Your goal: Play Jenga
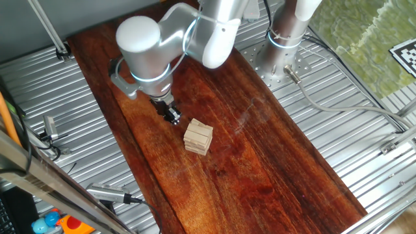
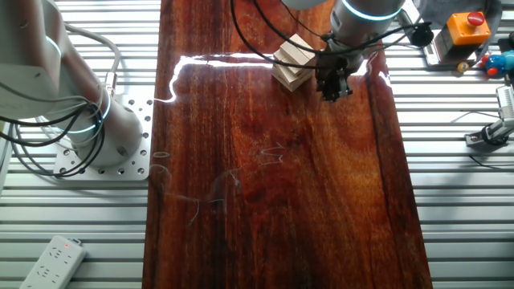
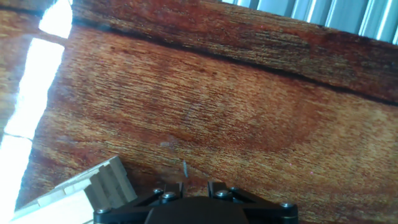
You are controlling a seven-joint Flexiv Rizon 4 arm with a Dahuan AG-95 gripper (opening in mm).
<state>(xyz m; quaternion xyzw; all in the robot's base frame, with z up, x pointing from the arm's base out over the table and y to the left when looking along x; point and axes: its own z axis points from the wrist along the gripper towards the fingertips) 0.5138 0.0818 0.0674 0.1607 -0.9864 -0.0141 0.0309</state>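
Observation:
The Jenga (image 1: 198,136) is a small stack of pale wooden blocks in crossed layers, standing on the dark wood board (image 1: 273,162). My gripper (image 1: 173,118) hangs just up and left of the stack, a short gap away, fingers close together and holding nothing. From the other side the gripper (image 2: 332,90) is to the right of the Jenga (image 2: 293,58), low over the board (image 2: 273,185). In the hand view the Jenga (image 3: 93,186) sits at the bottom left, beside the gripper (image 3: 194,183), over bare board (image 3: 236,99).
The arm's base (image 1: 283,39) is bolted beside the board's long side. An orange button box (image 2: 466,28), a power strip (image 2: 52,261) and loose tools (image 1: 107,194) lie on the ribbed metal table.

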